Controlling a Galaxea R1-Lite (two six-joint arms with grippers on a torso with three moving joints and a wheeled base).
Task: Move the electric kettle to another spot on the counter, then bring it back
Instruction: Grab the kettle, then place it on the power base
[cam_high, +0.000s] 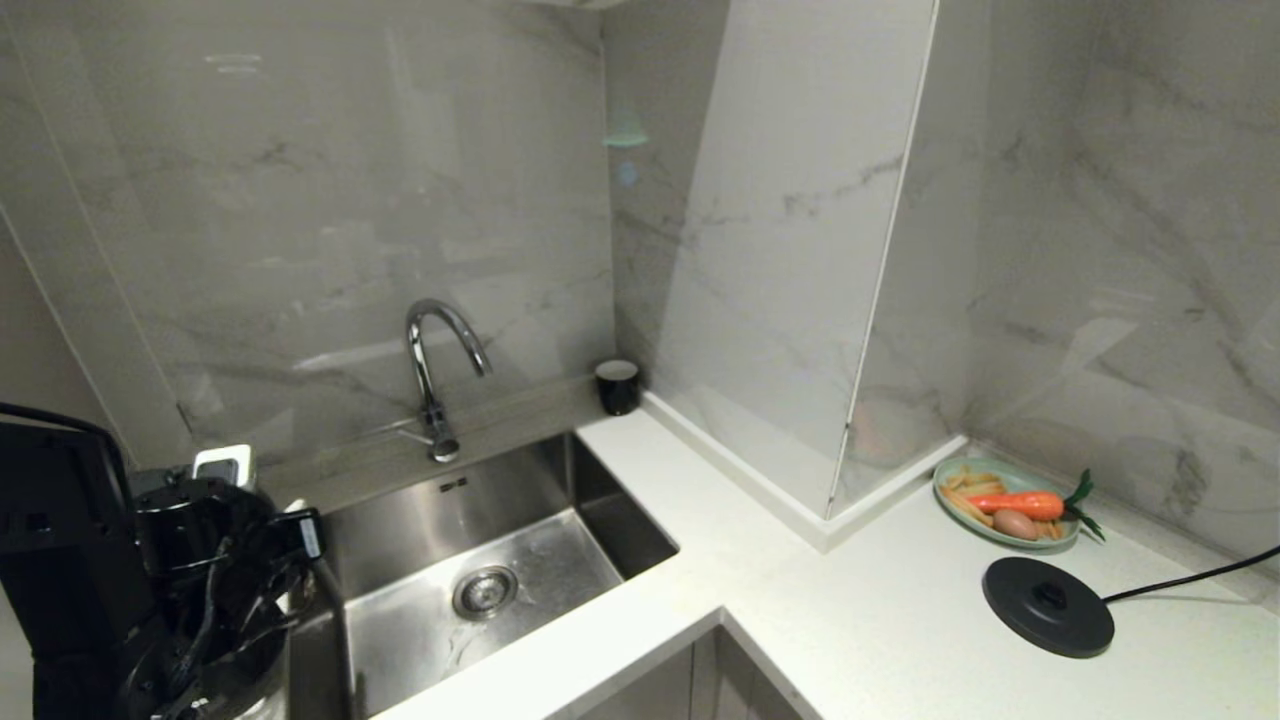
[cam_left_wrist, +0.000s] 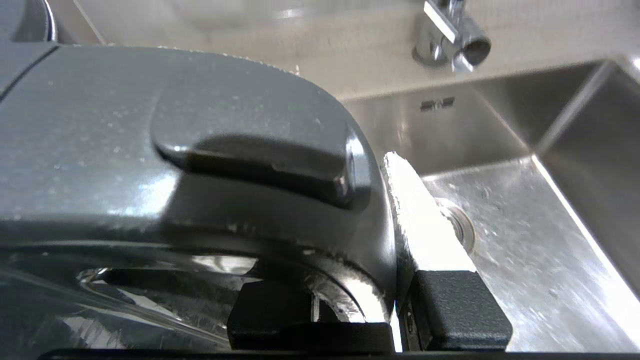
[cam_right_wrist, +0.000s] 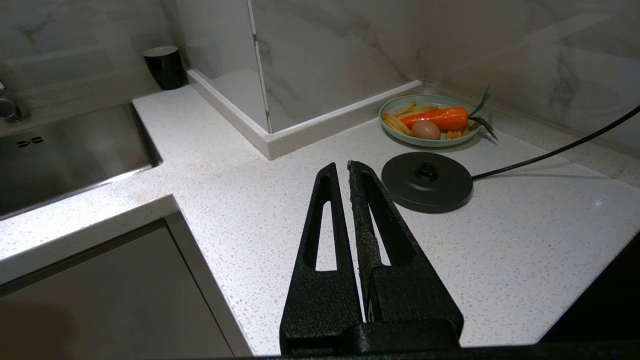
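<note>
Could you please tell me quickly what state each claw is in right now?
Left claw: closed on the glossy black electric kettle's handle, beside the sink.
Right claw: shut, empty, above the white speckled counter.

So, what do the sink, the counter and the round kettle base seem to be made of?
The sink looks like brushed stainless steel: grey, with soft streaky reflections. The counter looks like white stone or composite, with fine dark speckles and little shine. The round kettle base looks like matte black plastic, though the look alone cannot settle it.
</note>
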